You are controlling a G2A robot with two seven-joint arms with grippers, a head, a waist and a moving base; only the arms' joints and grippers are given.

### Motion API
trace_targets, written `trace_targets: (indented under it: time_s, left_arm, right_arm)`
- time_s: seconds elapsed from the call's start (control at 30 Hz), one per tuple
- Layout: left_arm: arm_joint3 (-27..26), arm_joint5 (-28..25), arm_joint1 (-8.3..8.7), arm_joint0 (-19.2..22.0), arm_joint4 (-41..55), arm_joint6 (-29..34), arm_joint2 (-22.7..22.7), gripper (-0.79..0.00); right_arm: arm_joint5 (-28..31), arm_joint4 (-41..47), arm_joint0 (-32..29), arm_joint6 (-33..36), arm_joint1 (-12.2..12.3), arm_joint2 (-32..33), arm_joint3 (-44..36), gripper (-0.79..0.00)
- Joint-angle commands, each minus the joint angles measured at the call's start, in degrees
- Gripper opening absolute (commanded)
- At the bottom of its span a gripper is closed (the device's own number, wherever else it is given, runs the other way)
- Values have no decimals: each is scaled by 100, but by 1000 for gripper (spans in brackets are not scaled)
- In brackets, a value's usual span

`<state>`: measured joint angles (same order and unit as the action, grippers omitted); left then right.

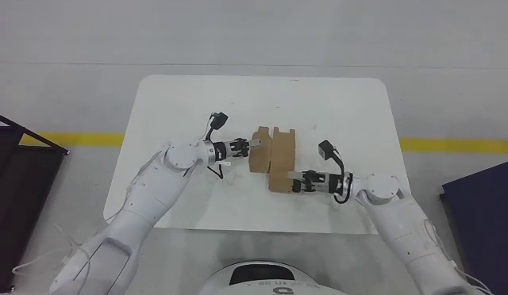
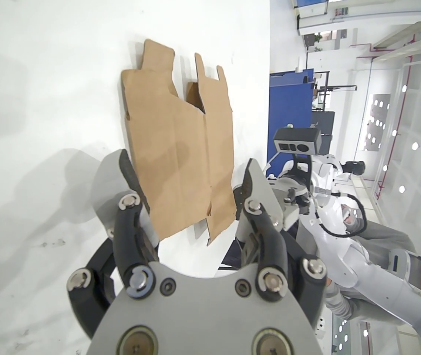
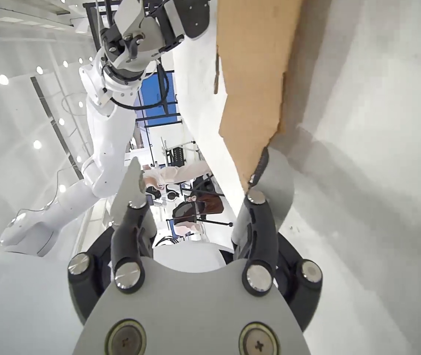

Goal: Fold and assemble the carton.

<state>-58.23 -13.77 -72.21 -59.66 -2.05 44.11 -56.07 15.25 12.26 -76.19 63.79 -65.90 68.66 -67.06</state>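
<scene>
A flat-folded brown carton (image 1: pixel 274 156) with notched flaps lies in the middle of the white table (image 1: pixel 198 105). My left gripper (image 1: pixel 246 146) is at its left edge. In the left wrist view the carton (image 2: pixel 181 142) sits between that gripper's (image 2: pixel 188 171) widely spread fingers (image 2: pixel 127 166), so it is open. My right gripper (image 1: pixel 290 185) is at the carton's near right corner. In the right wrist view that gripper (image 3: pixel 195 175) is open, with one dark fingertip (image 3: pixel 262 168) touching the corner of the carton (image 3: pixel 258 57), which stands slightly lifted there.
The table has bare room all around the carton. A yellow floor line (image 1: pixel 79 139) runs beneath the table. A dark rack (image 1: pixel 24 176) stands off the left side and a blue object (image 1: pixel 484 200) off the right.
</scene>
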Motion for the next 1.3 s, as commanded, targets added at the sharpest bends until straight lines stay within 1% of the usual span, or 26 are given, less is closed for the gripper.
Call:
trace_targets:
  time_s: [0.0, 0.13, 0.3, 0.37, 0.43, 0.47, 0.53, 0.57, 0.63, 0.67, 0.7, 0.77, 0.87, 0.93, 1.03, 1.07, 1.13, 1.23, 1.27]
  left_arm:
    - [5, 9, 1, 3, 4, 10, -3, -274]
    - [24, 16, 1, 7, 29, 28, -11, -296]
    - [43, 13, -3, 10, 67, 56, -8, -299]
    - [56, 12, -6, 11, 85, 61, -6, -311]
    - [64, 6, -8, 11, 101, 65, -3, -332]
    - [70, 5, -9, 11, 102, 73, 1, -354]
    - [77, 8, -12, 14, 117, 72, 1, -369]
    - [79, 5, -12, 12, 122, 70, 2, -385]
    - [85, 1, -13, 12, 124, 61, 1, -385]
    - [85, -5, -14, 8, 134, 59, 1, -385]
    - [87, -8, -14, 7, 136, 59, 0, -388]
    - [93, -15, -14, 3, 137, 47, -3, -394]
    - [99, -14, -12, -3, 155, 37, -16, -394]
    - [94, -30, -9, -8, 163, 29, -29, -372]
    - [68, -63, 1, -23, 181, -18, -75, -317]
    - [49, -86, 8, -33, 207, -47, -109, -317]
    - [-15, -161, 31, -73, 261, -122, -207, -299]
    - [-186, -284, 96, -211, 450, -189, -466, -225]
    - [-262, -330, 127, -280, 531, -174, -578, -215]
  right_arm:
    - [0, 34, 76, 0, -10, -49, 112, -542]
    - [23, 77, 204, -10, -35, -168, 308, -551]
    - [12, 17, 387, -151, -90, -389, 482, -520]
    - [4, 1, 465, -210, -121, -502, 527, -514]
    - [-35, -96, 557, -291, -150, -621, 570, -474]
    - [-54, -126, 596, -332, -166, -680, 584, -477]
    - [-68, -148, 660, -420, -197, -778, 606, -477]
    - [-72, -161, 690, -449, -211, -825, 622, -496]
    - [-61, -183, 752, -528, -237, -900, 658, -536]
    - [-49, -217, 779, -564, -247, -939, 674, -619]
    - [-49, -241, 802, -610, -257, -970, 693, -665]
    - [3, -273, 833, -709, -274, -1017, 716, -785]
    - [126, -319, 861, -865, -292, -1062, 727, -785]
    - [313, -345, 859, -931, -296, -1072, 711, -785]
    - [638, -370, 840, -984, -286, -1047, 684, -785]
    - [769, -365, 826, -986, -278, -1026, 668, -785]
    - [1045, -409, 793, -988, -253, -968, 616, -785]
    - [1461, -531, 693, -990, -188, -826, 508, -785]
    - [1592, -573, 652, -981, -161, -765, 456, -785]
